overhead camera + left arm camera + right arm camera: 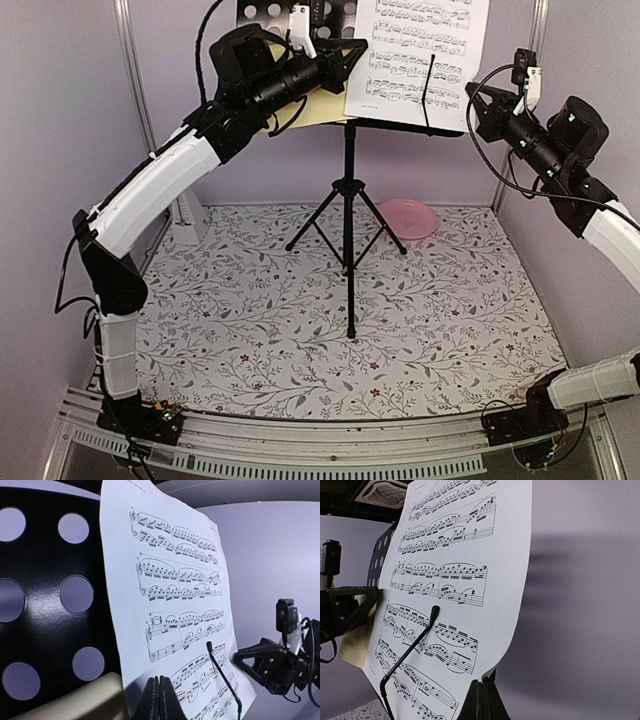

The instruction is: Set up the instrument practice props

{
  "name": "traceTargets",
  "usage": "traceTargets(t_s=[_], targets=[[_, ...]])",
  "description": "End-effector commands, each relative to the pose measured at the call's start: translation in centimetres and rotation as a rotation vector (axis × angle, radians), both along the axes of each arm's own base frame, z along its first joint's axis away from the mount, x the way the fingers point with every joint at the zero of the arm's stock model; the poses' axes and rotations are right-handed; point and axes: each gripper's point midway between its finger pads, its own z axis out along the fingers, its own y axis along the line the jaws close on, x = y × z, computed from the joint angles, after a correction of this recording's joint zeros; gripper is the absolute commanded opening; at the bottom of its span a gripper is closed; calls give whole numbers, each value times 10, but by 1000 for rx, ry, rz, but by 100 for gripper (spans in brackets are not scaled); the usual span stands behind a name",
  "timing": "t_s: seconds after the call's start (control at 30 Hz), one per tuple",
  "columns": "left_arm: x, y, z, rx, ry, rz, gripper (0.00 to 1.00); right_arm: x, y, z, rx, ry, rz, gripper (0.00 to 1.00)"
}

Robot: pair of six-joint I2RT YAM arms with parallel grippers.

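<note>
Flanking the white sheet-music page (420,60) on the black perforated music stand (349,200), both arms reach up to the stand's desk at the far side of the table (450,330). The left gripper (159,682) is pressed fully shut at the page's lower left edge. The right gripper (482,685) is equally shut at its lower right corner. Whether either has paper nipped between its fingers I cannot tell (a sheet is too thin to show). My reading is that they steady the page from both sides so it sits square under the wire page holder (410,650), which lies across the staves.

Only the overhead view shows the tripod legs and the pink plate (408,218) beyond them; the yellowish page (322,108) slants on the desk's left half under the left arm. The left wrist view alone shows the desk's round holes close up. Only the overhead view shows the metronome.
</note>
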Motion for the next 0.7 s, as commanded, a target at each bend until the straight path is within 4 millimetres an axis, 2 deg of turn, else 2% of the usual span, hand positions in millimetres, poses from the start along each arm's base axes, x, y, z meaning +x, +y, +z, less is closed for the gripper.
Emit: traceTargets(t_s=[0.0,0.17,0.27,0.37,0.4,0.5,0.53,0.57,0.67], targets=[[-4,2,14,-28,-30,-6,1,-6,-3,6,24,-25,11,0],[-7,4,18,-34,-38,-9,2,-1,-5,6,25,-24,-12,0],[-12,9,23,-31,-39,-10,13,0,-5,5,23,-22,-14,0],[-22,18,30,-30,-44,-8,30,-2,-6,6,27,-24,-13,14],[-31,28,39,-41,-51,-6,34,-4,-6,7,29,-26,-12,18],[-41,46,40,-41,-38,19,40,-8,-9,12,36,-36,-15,32],[-45,53,41,-45,-32,30,41,-9,-10,13,39,-39,-19,38],[-47,59,37,-44,-21,43,44,-10,-11,14,43,-41,-25,48],[-60,83,32,-49,5,78,50,-14,-14,16,45,-43,-28,54]])
